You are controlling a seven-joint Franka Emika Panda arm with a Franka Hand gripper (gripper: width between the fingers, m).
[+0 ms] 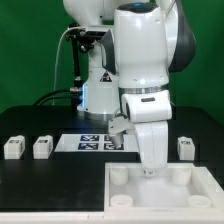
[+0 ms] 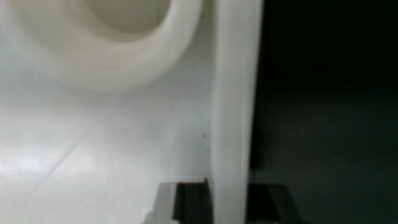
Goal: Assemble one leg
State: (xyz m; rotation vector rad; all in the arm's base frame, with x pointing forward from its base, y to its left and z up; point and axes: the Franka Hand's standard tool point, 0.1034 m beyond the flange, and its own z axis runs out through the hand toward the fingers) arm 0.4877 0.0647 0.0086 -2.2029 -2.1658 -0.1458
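Observation:
Three legs, small white blocks with tags, lie on the black table: two at the exterior view's left point(image 1: 12, 148) point(image 1: 42, 148) and one at the right point(image 1: 185, 148). None is held. My gripper point(image 1: 150, 168) is down at the far edge of the large white panel point(image 1: 165, 195). In the wrist view the gripper point(image 2: 231, 198) straddles the panel's thin upright edge point(image 2: 231, 100). Its dark fingers point(image 2: 191, 205) sit tight against both sides of that edge. A round corner socket point(image 2: 125, 30) shows close by.
The marker board point(image 1: 88, 141) lies behind the panel, partly hidden by the arm. The panel has round sockets point(image 1: 120, 176) at its corners. The robot base point(image 1: 100, 95) stands at the back of the table.

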